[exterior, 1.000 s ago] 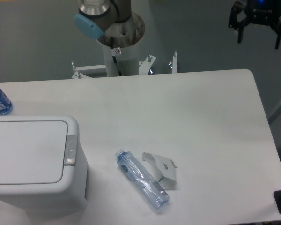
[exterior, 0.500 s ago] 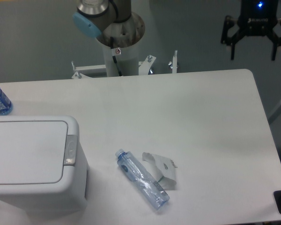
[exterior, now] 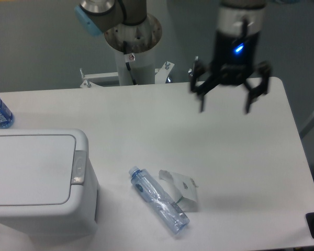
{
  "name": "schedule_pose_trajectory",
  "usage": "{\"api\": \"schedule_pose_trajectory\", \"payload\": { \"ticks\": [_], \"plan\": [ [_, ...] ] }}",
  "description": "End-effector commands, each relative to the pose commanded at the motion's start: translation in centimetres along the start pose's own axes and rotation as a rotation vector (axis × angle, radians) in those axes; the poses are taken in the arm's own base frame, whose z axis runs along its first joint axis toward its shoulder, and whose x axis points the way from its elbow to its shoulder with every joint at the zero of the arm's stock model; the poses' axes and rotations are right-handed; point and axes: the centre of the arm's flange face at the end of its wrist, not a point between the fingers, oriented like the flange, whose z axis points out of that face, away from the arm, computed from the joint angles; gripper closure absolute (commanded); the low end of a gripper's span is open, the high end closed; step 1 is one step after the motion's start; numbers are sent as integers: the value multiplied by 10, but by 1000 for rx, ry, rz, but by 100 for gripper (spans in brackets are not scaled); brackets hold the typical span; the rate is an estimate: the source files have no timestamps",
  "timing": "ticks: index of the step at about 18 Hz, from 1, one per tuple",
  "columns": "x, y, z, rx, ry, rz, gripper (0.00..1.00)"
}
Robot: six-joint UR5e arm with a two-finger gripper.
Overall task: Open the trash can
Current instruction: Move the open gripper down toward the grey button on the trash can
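The gripper [exterior: 224,104] is hanging above the desk's far right part with its jaws spread wide, holding nothing. The trash can [exterior: 39,183] is sitting at the near left corner, lid down, its grey latch [exterior: 78,167] facing the desk's middle, probably so the arm can press it.

We have a single fixed view, mounted high and angled down from the table's [exterior: 235,157] near edge, facing the arm's base pillar [exterior: 132,52] at the far edge. Mid-range framing: most of the tabletop shows; left and near edges are cropped.
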Motion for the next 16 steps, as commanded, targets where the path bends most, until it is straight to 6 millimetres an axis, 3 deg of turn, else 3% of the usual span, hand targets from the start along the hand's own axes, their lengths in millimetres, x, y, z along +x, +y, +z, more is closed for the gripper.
{"api": "schedule_pose_trajectory", "payload": {
  "ticks": [6, 12, 16],
  "plan": [
    [49, -17, 50, 46, 63, -62, 0],
    [83, -13, 72, 12, 101, -59, 0],
    [93, -11, 76, 2, 109, -64, 0]
  ]
}}
